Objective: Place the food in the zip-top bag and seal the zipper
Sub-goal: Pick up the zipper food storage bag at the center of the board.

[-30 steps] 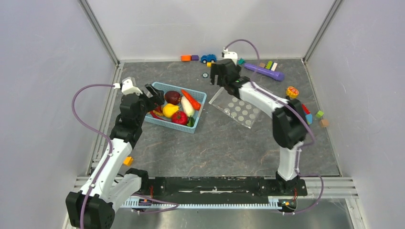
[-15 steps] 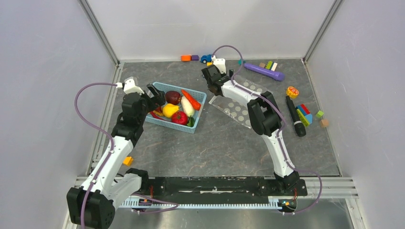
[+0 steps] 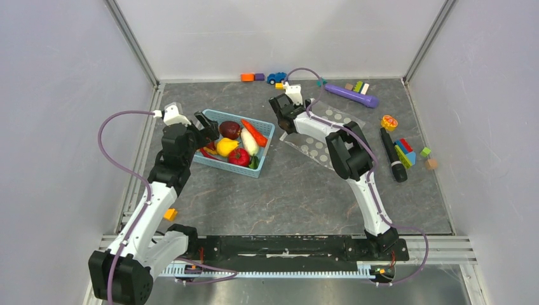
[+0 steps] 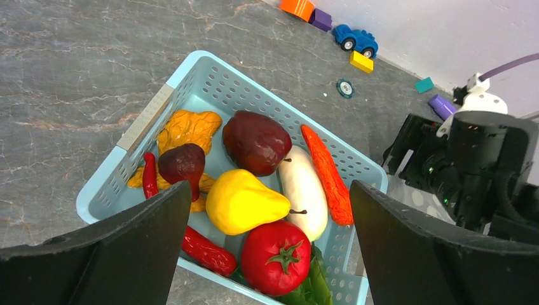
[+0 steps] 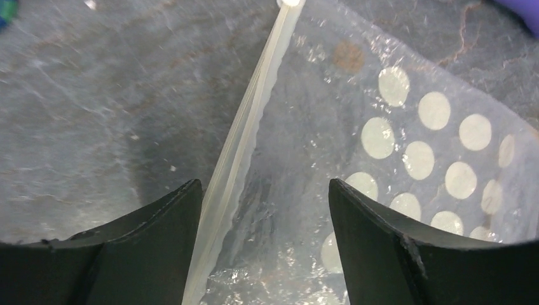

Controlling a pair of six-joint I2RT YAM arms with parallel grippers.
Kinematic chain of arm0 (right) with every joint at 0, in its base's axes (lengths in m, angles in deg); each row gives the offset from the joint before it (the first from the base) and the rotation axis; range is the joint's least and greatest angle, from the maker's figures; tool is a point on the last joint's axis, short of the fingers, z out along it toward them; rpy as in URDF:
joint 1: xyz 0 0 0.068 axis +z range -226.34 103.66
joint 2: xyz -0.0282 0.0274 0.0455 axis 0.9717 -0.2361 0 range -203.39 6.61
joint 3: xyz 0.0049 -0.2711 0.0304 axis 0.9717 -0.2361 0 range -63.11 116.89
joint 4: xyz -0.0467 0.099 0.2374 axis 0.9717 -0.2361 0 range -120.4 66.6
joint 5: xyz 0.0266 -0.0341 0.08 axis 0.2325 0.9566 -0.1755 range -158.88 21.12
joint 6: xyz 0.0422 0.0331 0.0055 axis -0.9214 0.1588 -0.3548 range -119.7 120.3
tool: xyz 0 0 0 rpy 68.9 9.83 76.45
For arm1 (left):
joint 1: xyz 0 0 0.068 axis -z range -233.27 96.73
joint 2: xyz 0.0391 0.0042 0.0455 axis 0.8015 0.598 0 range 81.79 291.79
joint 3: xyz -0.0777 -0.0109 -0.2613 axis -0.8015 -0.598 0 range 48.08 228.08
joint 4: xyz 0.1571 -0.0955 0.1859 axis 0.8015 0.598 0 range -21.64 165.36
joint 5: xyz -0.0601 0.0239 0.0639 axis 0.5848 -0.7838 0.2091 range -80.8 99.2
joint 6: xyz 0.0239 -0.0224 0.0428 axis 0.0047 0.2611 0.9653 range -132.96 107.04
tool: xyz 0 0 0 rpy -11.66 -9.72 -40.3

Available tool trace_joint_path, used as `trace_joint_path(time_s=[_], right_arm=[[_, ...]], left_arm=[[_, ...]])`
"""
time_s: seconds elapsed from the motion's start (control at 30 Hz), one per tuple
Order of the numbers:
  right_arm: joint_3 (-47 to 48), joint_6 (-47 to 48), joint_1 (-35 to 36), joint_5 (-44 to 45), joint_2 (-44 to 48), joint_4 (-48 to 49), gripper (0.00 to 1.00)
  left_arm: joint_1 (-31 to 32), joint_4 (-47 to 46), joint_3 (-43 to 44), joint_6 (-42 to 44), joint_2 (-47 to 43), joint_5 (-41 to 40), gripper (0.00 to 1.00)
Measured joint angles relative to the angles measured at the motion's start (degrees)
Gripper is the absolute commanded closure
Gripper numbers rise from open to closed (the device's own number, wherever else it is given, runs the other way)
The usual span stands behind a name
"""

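Observation:
The food lies in a light-blue basket (image 3: pixel 262 150): a yellow pear (image 4: pixel 245 201), a red tomato (image 4: pixel 275 255), a dark maroon piece (image 4: pixel 255 141), an orange carrot (image 4: pixel 327 174), a white radish (image 4: pixel 304 190) and green bits (image 4: pixel 311 289). My left gripper (image 4: pixel 268 187) is open and empty above the basket's left side (image 3: pixel 206 127). The clear dotted zip-top bag (image 3: pixel 316 151) lies flat to the right of the basket. My right gripper (image 5: pixel 264 184) is open low over its zipper edge (image 3: pixel 284 117). The pale zipper strip (image 5: pixel 245 140) runs beside the left finger. The slider tab (image 5: pixel 290 2) is at the view's top edge.
A purple cylinder (image 3: pixel 351 95), a blue car (image 3: pixel 276 77) and small blocks (image 3: pixel 247 77) lie along the back wall. A black pen-like object (image 3: pixel 393 155), coloured blocks (image 3: pixel 405 152) and an orange round piece (image 3: pixel 389 121) lie right of the bag. An orange block (image 3: pixel 170 214) sits by the left arm.
My right arm has folded leftward and its gripper has moved nearer, down onto the bag's zipper edge. My left arm has barely moved.

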Motion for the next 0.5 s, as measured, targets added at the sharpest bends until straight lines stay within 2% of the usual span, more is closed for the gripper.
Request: trace_joint_path(time_s=[0.07, 0.27, 0.43, 0.5], right_arm=[[-1.6, -0.1, 0.0, 0.6, 0.0, 0.5, 0.30], [-3.3, -0.5, 0.0, 1.7, 0.1, 1.9, 0.62], [-5.5, -0.8, 0.1, 2.1, 0.9, 2.6, 0.97], [-6.8, -0.7, 0.1, 2.2, 1.5, 3.0, 1.00]], left_arm=[[0.0, 0.0, 0.0, 0.0, -0.2, -0.1, 0.00], [0.0, 0.0, 0.0, 0.0, -0.5, -0.3, 0.00], [0.0, 0.0, 0.0, 0.0, -0.5, -0.4, 0.00], [0.0, 0.0, 0.0, 0.0, -0.5, -0.4, 0.00]])
